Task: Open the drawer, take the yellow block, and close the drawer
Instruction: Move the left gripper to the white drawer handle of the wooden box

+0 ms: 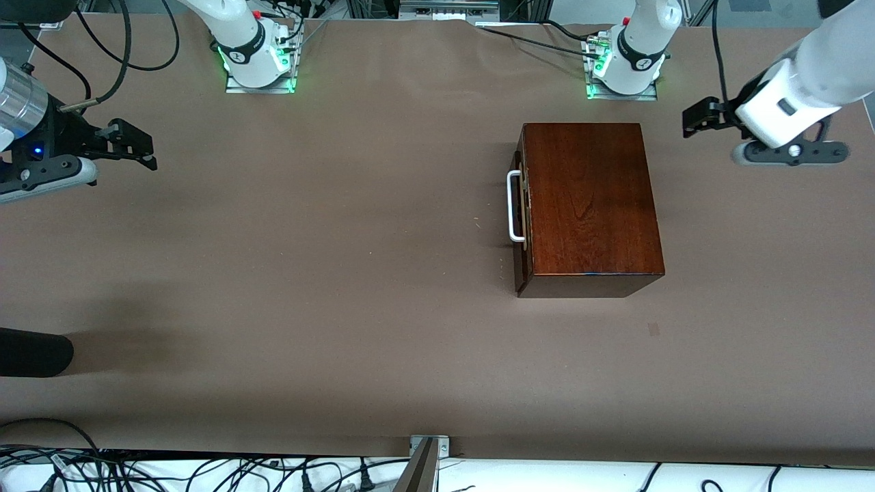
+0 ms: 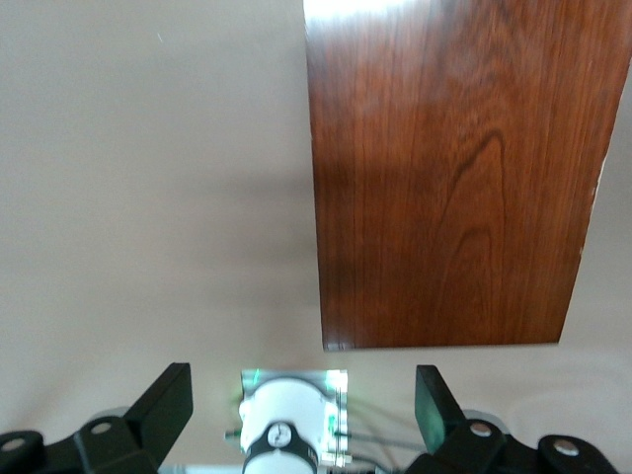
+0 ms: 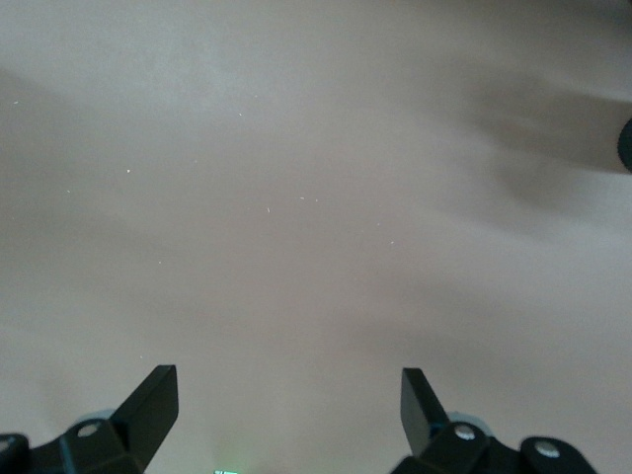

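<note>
The bench (image 1: pixel 342 273) carries one wooden box (image 1: pixel 588 205), standing toward the left arm's end. The box looks heavy, rigid and glossy, so its lid offers poor purchase. Its drawer (image 1: pixel 521 212) is fully shut and faces the right arm's end. Take hold at the white bar handle (image 1: pixel 514 207): stiff, thin, likely smooth, with room for a finger to hook under it. The yellow block is not visible. The left hand (image 1: pixel 697 119) hovers beside the box, fingers apart. The right hand (image 1: pixel 133 145) waits at the bench edge, fingers apart
</note>
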